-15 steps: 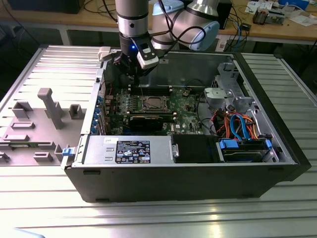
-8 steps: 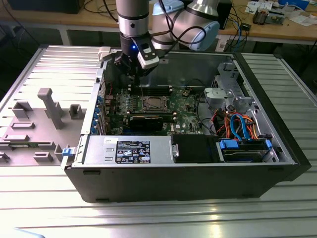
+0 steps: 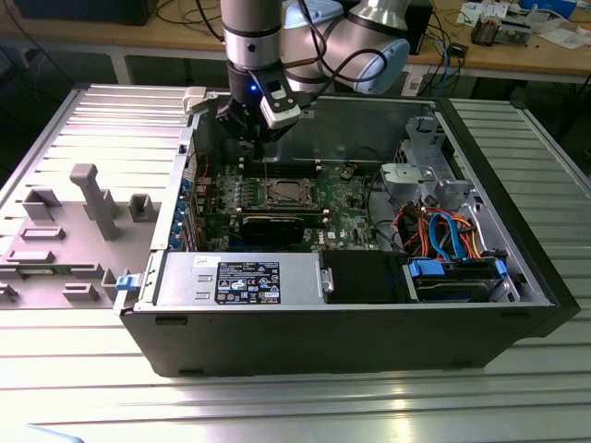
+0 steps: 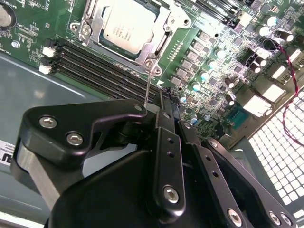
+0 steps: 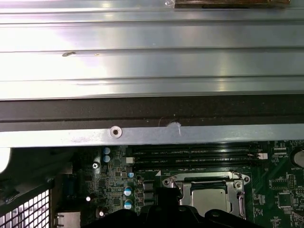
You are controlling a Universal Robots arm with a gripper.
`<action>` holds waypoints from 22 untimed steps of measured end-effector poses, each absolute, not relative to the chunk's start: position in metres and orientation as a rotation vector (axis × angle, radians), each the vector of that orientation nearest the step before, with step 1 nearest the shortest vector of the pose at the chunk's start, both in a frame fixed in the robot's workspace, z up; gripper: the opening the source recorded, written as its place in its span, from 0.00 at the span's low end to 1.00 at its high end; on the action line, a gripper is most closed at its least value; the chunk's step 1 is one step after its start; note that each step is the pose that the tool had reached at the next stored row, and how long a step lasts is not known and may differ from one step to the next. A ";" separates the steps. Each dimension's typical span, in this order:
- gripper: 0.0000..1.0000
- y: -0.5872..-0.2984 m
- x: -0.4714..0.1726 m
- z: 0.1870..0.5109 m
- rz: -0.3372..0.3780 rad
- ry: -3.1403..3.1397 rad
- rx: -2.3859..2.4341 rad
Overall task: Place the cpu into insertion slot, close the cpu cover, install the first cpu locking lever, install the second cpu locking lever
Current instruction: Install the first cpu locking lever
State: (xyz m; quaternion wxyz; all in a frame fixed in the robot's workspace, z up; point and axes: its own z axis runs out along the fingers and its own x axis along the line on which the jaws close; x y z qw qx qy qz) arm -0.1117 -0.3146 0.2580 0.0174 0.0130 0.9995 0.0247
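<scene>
The cpu lies in the insertion slot on the green motherboard, its silver top showing through the window of the cpu cover, which lies flat over it. A thin wire locking lever stands up from the socket's corner to my gripper, whose black fingers are shut at its upper end. In the exterior view the gripper hangs just above the cpu, with the lever running between them. The first wrist view shows the cpu under the cover.
Long memory slots run beside the socket. A black card, the power supply and a drive cage with coloured cables crowd the case. The case wall rises close behind. A grey fixture stands at the exterior view's left.
</scene>
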 end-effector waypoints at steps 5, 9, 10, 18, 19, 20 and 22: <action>0.11 -0.315 -0.109 0.258 0.078 3.106 0.040; 0.11 -0.315 -0.109 0.258 0.078 3.106 0.040; 0.11 -0.314 -0.108 0.258 0.078 3.106 0.040; 0.11 -0.314 -0.105 0.258 0.078 3.106 0.040; 0.11 -0.315 -0.105 0.258 0.078 3.106 0.040; 0.11 -0.315 -0.104 0.258 0.078 3.106 0.040; 0.11 -0.315 -0.103 0.258 0.078 3.106 0.040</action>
